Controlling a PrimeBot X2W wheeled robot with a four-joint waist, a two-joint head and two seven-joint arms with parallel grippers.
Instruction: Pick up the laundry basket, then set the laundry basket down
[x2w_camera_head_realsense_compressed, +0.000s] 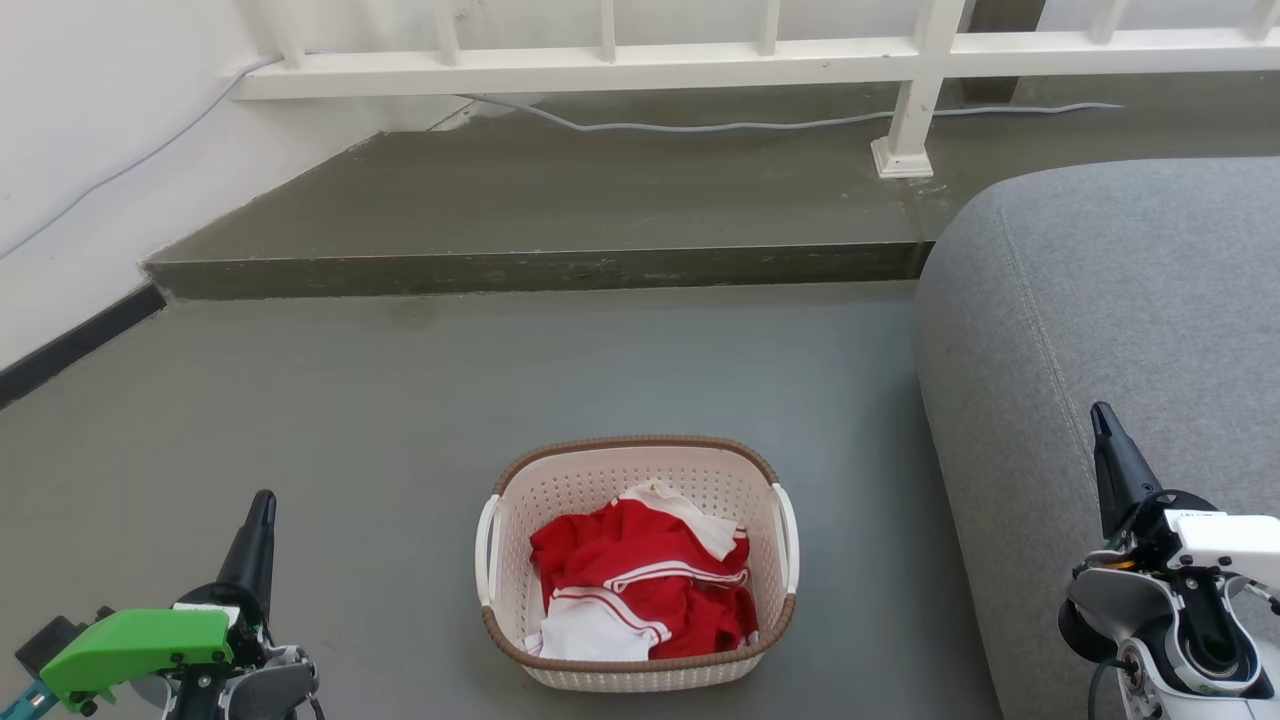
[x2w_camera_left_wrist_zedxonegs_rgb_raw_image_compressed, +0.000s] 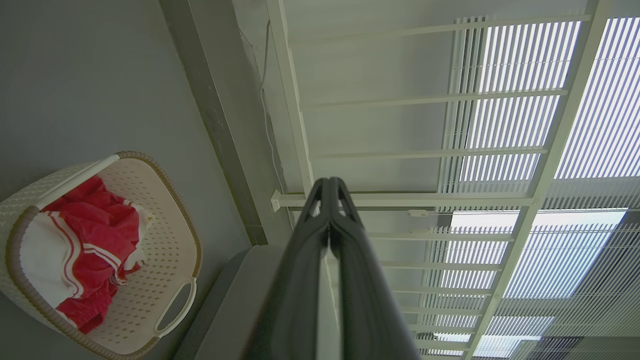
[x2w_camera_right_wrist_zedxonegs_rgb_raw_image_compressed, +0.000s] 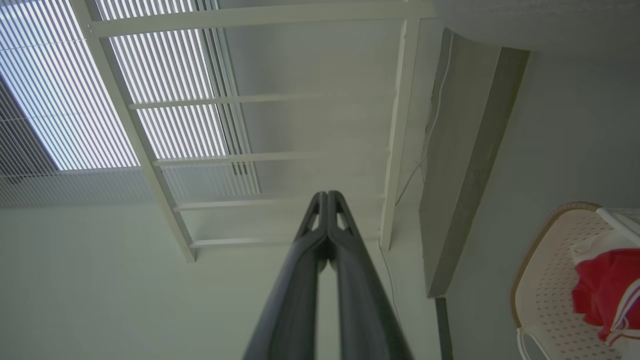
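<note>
Both pairs of long dark fingers are pressed together and hold nothing. The left gripper (x2w_camera_head_realsense_compressed: 264, 502) and the right gripper (x2w_camera_head_realsense_compressed: 1103, 420) sit well apart from the small cream-white perforated plastic laundry basket (x2w_camera_head_realsense_compressed: 600, 485) with its brown woven-look rim. It stands on the grey floor (x2w_camera_head_realsense_compressed: 350, 400) between them, with red-and-white clothes (x2w_camera_head_realsense_compressed: 640, 575) heaped inside. If the jaws reach the thin white side handles (x2w_camera_head_realsense_compressed: 487, 550) unopened or unevenly, they would likely shove or tip the light basket and spill the clothes. The right arm may also brush the grey upholstered sofa (x2w_camera_head_realsense_compressed: 1100, 280) beside it.
</note>
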